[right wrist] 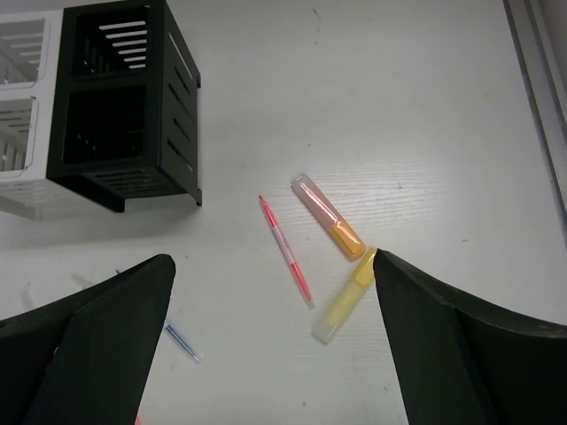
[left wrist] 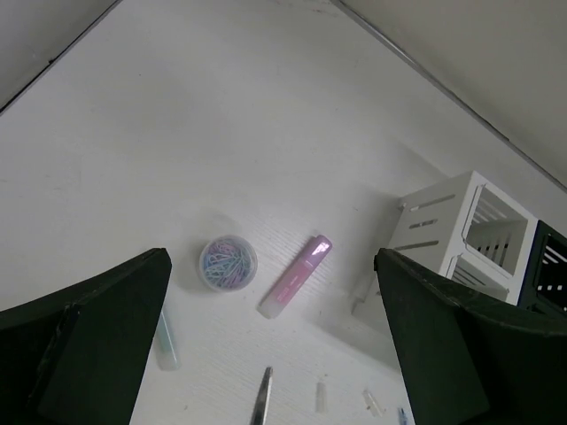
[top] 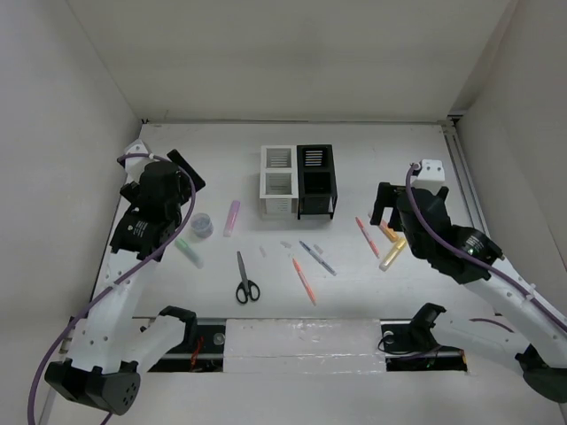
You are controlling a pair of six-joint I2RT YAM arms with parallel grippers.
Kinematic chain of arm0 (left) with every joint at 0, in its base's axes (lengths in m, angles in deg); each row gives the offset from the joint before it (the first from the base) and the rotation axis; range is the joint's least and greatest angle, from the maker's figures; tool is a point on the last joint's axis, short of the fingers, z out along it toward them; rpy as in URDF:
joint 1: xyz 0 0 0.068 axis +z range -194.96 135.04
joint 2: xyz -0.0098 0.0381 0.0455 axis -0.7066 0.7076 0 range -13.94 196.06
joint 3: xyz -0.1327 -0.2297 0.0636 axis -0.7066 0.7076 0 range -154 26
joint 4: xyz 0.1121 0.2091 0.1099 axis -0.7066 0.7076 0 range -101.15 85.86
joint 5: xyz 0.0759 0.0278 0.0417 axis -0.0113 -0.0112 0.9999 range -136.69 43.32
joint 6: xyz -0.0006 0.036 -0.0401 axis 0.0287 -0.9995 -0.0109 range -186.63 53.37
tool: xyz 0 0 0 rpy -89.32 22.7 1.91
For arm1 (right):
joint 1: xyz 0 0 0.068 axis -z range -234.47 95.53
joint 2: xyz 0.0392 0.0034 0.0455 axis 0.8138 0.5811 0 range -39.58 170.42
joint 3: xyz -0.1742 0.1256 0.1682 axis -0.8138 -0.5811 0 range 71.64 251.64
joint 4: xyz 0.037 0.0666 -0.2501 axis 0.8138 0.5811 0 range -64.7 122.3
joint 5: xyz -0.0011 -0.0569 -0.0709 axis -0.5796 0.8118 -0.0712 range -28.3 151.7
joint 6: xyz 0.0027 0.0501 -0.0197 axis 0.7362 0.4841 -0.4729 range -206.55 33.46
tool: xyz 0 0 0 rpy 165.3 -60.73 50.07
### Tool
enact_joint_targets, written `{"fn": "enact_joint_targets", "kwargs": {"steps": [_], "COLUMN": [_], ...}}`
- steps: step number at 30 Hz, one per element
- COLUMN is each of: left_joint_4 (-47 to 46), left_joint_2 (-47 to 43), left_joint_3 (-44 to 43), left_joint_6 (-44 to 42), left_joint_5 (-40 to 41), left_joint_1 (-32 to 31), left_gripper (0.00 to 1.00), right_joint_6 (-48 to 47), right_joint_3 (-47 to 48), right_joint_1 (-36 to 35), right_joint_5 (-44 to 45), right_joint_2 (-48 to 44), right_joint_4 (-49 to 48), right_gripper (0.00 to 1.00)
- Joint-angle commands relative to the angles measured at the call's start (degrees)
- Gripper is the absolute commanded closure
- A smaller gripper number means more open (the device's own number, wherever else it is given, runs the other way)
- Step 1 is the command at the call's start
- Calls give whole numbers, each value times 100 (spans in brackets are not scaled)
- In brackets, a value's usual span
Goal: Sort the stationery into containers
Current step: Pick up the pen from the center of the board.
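1. Top view:
   - The white organizer [top: 277, 181] and black organizer [top: 316, 181] stand touching, side by side, at the middle of the worktop [top: 372, 159].
   - All the stationery lies loose on the worktop nearer the arms.
   - On the left are a pink highlighter [top: 232, 217], a round tub [top: 202, 227] and a green highlighter [top: 188, 252].
   - In the centre are the scissors [top: 245, 282], an orange pen [top: 304, 280], a grey pen [top: 317, 258] and tiny erasers [top: 285, 244].
   - On the right are a red pen [top: 366, 236], an orange highlighter [top: 387, 232] and a yellow highlighter [top: 392, 254].
   - The left tool [top: 159, 202] hangs beside the tub, and the right tool [top: 406, 215] hangs beside the orange highlighter.
   - From here I cannot tell how their jaws stand.

2. Left wrist:
   - The fingers [left wrist: 89, 336] are spread wide and hold nothing.
   - They sit above the worktop, with the tub [left wrist: 228, 263] and the pink highlighter [left wrist: 297, 276] between them.
   - Only this view shows pastel paper clips [left wrist: 226, 266] inside the tub.
   - The white organizer [left wrist: 461, 230] sits at the right, and the scissors' tip [left wrist: 262, 398] pokes in at the bottom.

3. Right wrist:
   - The fingers [right wrist: 469, 345] are also spread and hold nothing.
   - Below and between them lie the red pen [right wrist: 285, 251], orange highlighter [right wrist: 328, 215] and yellow highlighter [right wrist: 345, 301].
   - The two highlighters are almost touching end to end.
   - Up close, the orange highlighter's cap looks clear.
   - The black organizer [right wrist: 124, 115] is at the upper left, well apart from them.
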Motion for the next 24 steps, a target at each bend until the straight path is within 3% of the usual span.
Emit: {"fn": "enact_joint_targets", "kwargs": {"steps": [1, 9, 24], "left_joint_4": [-51, -209, -472], "left_joint_2": [-94, -147, -331], "left_joint_3": [-160, -160, -37], "left_joint_6": [59, -47, -442], "left_joint_5": [58, -381, -1243], "left_joint_1": [-7, -7, -130], "left_gripper": [0, 0, 0], "right_joint_6": [61, 69, -1], "right_joint_3": [241, 118, -892], "right_joint_1": [-33, 124, 969], "right_joint_5": [157, -132, -2127], "right_joint_2": [8, 455, 1518], "right_joint_4": [20, 20, -1261], "right_gripper": [0, 0, 3]}}
